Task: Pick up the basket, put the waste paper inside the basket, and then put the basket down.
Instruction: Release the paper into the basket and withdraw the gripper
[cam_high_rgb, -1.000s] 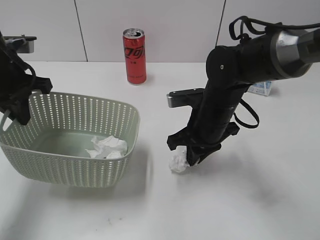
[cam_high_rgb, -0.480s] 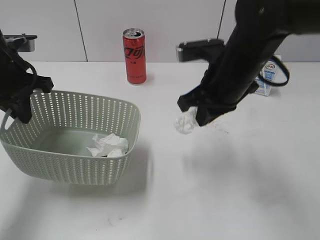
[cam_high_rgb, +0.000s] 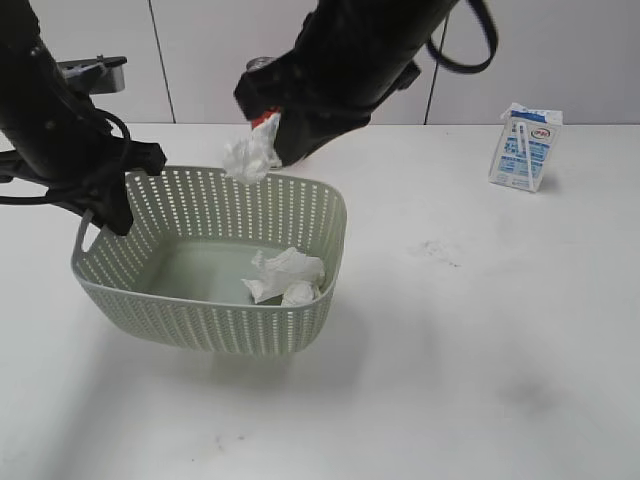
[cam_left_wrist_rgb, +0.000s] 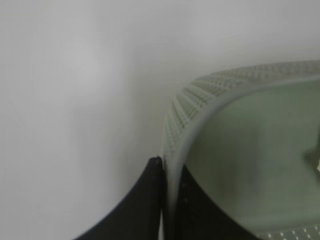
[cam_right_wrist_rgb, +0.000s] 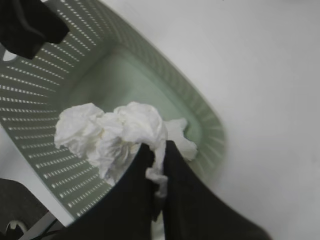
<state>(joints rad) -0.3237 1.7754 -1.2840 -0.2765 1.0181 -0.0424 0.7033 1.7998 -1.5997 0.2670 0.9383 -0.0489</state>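
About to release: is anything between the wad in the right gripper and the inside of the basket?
Nothing visible blocks it. The right gripper holds the paper wad above the basket's far rim, over its open top. Inside lies only earlier waste paper, toward the right. The left gripper clamps the left rim, clear of the drop.

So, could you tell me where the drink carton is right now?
In the exterior view the drink carton stands upright at the table's far right, near the wall, well away from the basket.
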